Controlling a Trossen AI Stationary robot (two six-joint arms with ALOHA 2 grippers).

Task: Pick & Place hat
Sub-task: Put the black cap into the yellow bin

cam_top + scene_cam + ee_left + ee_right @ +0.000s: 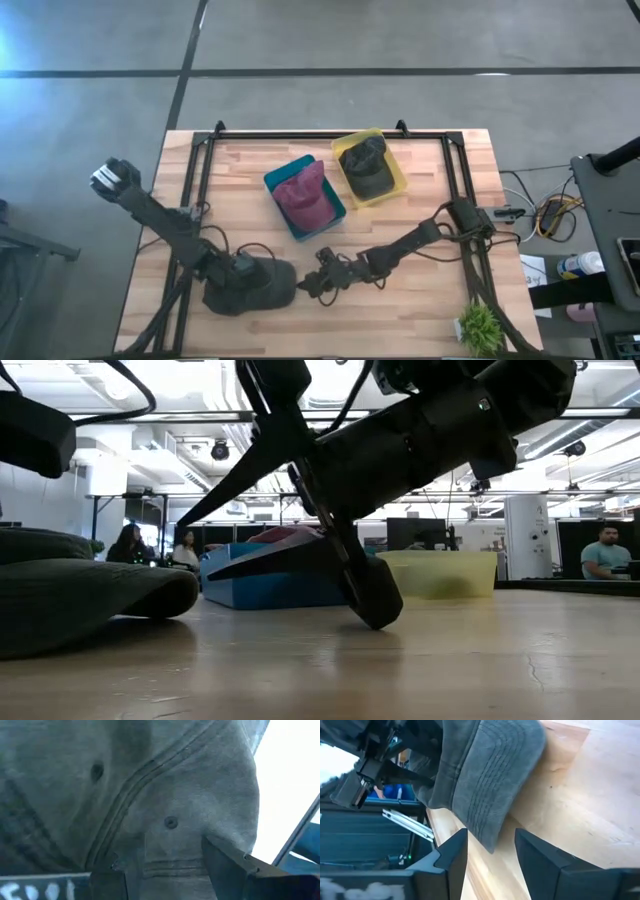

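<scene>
A pale wooden table (420, 310) edged by a black frame fills the overhead view, with grey floor beyond it; two dark arms reach in from either side and meet near the front edge. The left arm runs from the table's left corner down to the left gripper (243, 268), which sits on the crown of a dark grey hat (258, 285) lying flat on the wood at front centre; its wrist view shows the fingers (227, 865) spread wide with the hat's grey fabric bulging between them, though whether they pinch it cannot be told. The right arm slants in from the right edge to the right gripper (312, 285), low over the wood just beside the hat's brim; its fingers (452, 855) stand apart, the stitched brim tip (490, 825) just ahead of the gap and not clamped; in the table-level view both finger tips are above the wood. Behind them a blue bin (285, 182) holds a maroon cap (305, 198); close to it on the right, a yellow bin (398, 172) holds a dark cap (365, 165). A small green plant (480, 327) sits at the front right corner; people show in the room beyond.
</scene>
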